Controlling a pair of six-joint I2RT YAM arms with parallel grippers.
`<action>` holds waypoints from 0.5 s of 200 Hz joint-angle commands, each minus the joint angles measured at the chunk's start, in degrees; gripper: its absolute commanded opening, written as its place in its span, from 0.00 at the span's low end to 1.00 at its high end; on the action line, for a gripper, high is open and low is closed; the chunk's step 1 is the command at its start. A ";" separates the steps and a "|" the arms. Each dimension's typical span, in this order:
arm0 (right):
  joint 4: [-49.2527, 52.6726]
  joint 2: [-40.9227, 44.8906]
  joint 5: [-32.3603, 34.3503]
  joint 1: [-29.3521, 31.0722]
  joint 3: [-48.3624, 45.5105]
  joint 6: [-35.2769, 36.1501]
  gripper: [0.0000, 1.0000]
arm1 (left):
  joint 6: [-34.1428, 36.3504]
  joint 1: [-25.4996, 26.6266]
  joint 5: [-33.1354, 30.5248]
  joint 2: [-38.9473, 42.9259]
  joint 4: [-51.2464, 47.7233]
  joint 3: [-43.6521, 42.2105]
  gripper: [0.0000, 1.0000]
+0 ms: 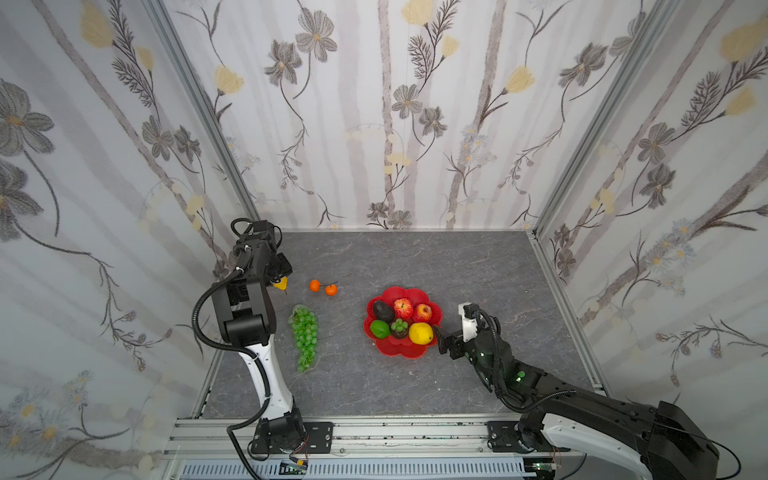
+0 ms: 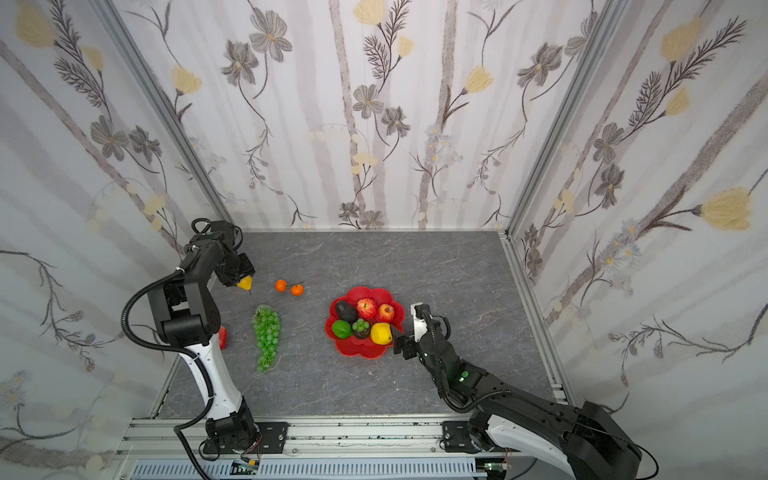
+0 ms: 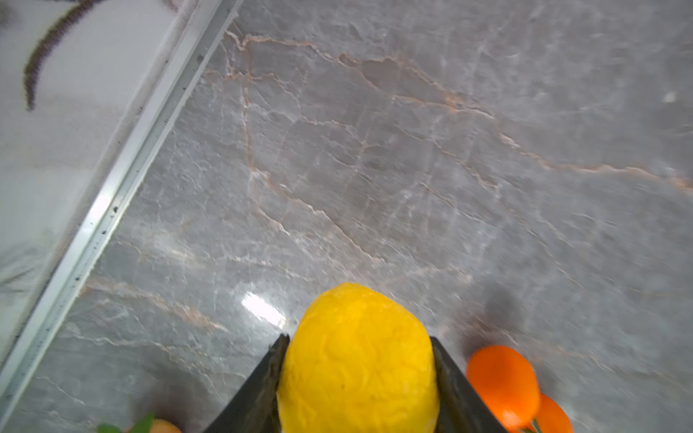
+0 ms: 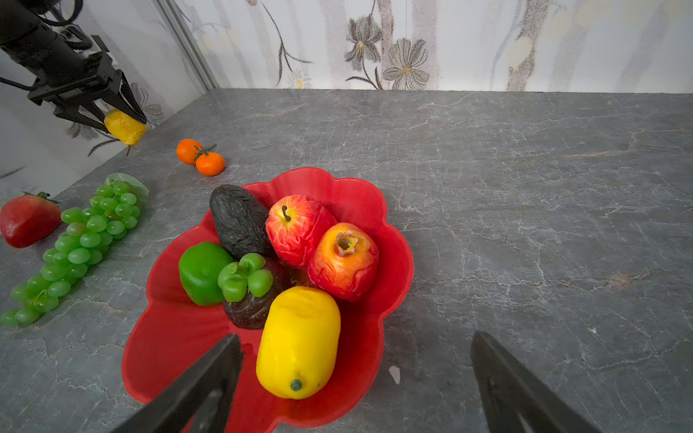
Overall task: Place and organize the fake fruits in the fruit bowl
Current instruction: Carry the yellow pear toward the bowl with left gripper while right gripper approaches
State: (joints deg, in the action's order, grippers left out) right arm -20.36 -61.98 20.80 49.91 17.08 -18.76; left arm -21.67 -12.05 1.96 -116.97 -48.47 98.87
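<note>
W/ left gripper (image 3: 358, 339) clamped on the yellow fruit (image 3: 356, 382) & right gripper (image 4: 356, 335) apart, we should move slow & set it in a bare spot of the fruit bowl (image 1: 395, 348).

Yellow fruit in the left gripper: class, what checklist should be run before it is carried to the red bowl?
1. Grip: left gripper shut on the yellow fruit: ok.
2. Lift: yellow fruit off the table: ok.
3. Room: bare floor in the fruit bowl: ok.
4. Clearance: right gripper open at the bowl's rim: not ok.
5. Route: tangerines lie toward the bowl: not ok.
</note>
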 commanded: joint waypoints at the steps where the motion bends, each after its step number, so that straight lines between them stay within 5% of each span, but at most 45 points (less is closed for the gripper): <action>1: -2.32 0.21 -1.81 0.07 0.20 0.13 0.95 | -6.73 0.04 10.97 6.55 6.64 -6.64 0.53; 36: -2.99 -0.13 -4.59 -0.01 0.45 -0.15 0.95 | -14.89 2.13 21.39 17.09 18.28 -21.42 0.51; 100: -7.76 -0.34 -16.97 0.32 2.39 -5.80 0.94 | -34.34 11.90 27.26 36.10 40.05 -44.09 0.52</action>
State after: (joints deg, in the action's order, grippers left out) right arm -22.59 -62.24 10.50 50.00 18.00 -21.41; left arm -44.86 -2.42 25.26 -85.62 -21.15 59.88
